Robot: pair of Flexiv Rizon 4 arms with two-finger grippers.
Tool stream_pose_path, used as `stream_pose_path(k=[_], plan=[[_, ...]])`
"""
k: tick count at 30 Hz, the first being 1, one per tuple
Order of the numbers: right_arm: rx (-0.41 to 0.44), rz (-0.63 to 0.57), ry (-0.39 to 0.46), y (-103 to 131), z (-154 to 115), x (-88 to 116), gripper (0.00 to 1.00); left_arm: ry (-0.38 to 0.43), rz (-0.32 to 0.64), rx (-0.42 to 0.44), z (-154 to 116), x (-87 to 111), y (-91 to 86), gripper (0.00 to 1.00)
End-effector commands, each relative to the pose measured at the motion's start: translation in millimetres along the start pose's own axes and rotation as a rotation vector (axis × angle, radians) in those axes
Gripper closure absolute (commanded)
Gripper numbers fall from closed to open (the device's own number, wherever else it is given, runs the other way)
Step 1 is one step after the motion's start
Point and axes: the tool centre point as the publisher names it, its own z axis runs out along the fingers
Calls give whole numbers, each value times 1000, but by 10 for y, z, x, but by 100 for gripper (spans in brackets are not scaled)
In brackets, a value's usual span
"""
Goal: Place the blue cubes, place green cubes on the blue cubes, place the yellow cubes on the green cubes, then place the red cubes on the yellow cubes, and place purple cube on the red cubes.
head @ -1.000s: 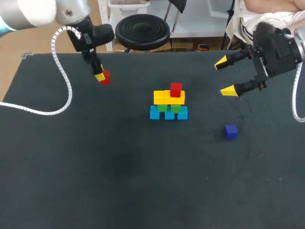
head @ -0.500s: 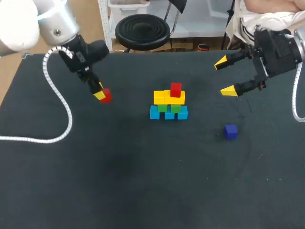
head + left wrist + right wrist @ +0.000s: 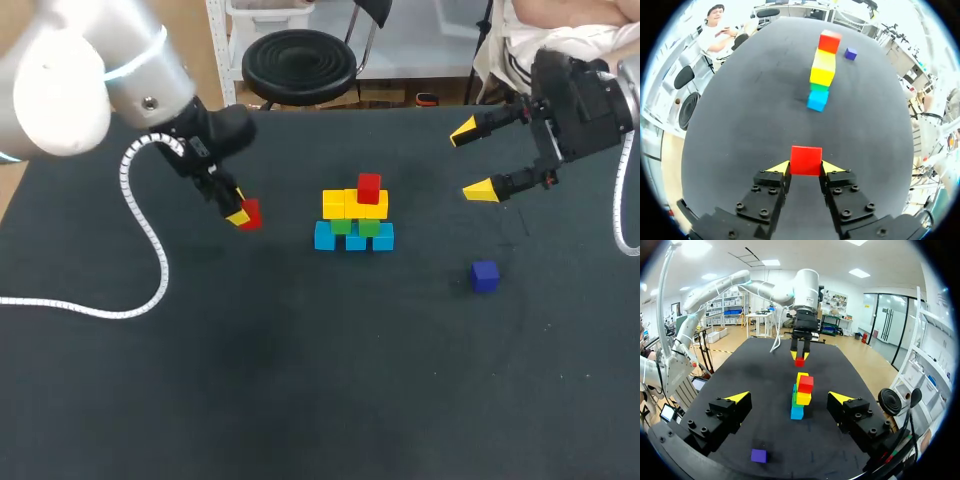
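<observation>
A dark worktop [image 3: 300, 380] carries a small stack of cubes at its middle. A lone purple cube [image 3: 485, 275] sits well apart to the stack's right and nearer the camera. A white coiled cable [image 3: 150, 245] trails from the left arm and loops across the worktop's left side. The right pincer [image 3: 472, 160] hangs over the far right of the worktop, fingers spread wide and holding nothing. From its wrist view the stack stands ahead of it, with the purple cube nearer.

The left pincer [image 3: 240, 215] is closed on a red cube [image 3: 250, 213], one yellow tip pressed to each side. The cube is left of the stack and apart from it, with a strip of dark worktop between. How high it hangs cannot be told.

The stack has blue cubes [image 3: 355, 240] at the base, green cubes [image 3: 369, 227] on them, and yellow cubes [image 3: 334, 204] above. A second red cube [image 3: 369, 187] sits on the right end.

In the head view the stack's rows run left to right. In the left wrist view it stands end on, ahead of the fingers. The held cube shows one flat face square to that camera, its sides parallel to the fingers.
</observation>
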Motion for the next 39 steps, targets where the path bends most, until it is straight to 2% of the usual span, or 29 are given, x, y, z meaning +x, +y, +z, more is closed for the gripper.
stream_pose_path(k=[1, 3, 6, 12, 13, 14, 15, 16, 21, 24, 27, 30, 33, 35, 36, 37, 39], plan=[[0, -1, -2, -3, 2, 4, 0, -20, -11, -46, 3, -5, -33, 100], [0, -1, -2, -3, 2, 4, 0, -56, -18, -85, -7, 37, -62, 100], [0, -1, -2, -3, 2, 4, 0, -56, -42, -55, 50, 68, -82, 100], [0, -1, -2, -3, 2, 4, 0, -46, -32, -40, 64, 62, -75, 99], [0, -1, -2, -3, 2, 4, 0, -45, -31, -39, 64, 59, -72, 73], [0, -1, -2, -3, 2, 4, 0, -46, -30, -39, 62, 57, -70, 54], [0, -1, -2, -3, 2, 4, 0, -46, -34, -36, 63, 56, -65, 14], [0, -1, -2, -3, 2, 4, 0, -45, -37, -31, 65, 57, -60, 0], [0, -1, -2, -3, 2, 4, 0, -50, -31, -25, 59, 57, -56, 0], [0, -1, -2, -3, 2, 4, 0, -71, -27, -9, 3, 47, 7, 0], [0, -1, -2, -3, 2, 4, 0, -88, 9, -50, -133, 36, 177, 0], [0, -1, -2, -3, 2, 4, 0, -104, 20, -97, -333, 74, 444, 0], [0, -1, -2, -3, 2, 4, 0, -132, 111, -118, -573, 140, 698, 0], [0, -1, -2, -3, 2, 4, 0, -87, 120, -156, -673, 236, 840, 0], [0, -1, -2, -3, 2, 4, 0, -60, 61, -119, -701, 292, 899, 0], [0, -1, -2, -3, 2, 4, 0, -32, 33, -126, -723, 333, 922, 0], [0, -1, -2, -3, 2, 4, 0, 118, -8, -160, -702, 411, 894, 0]])
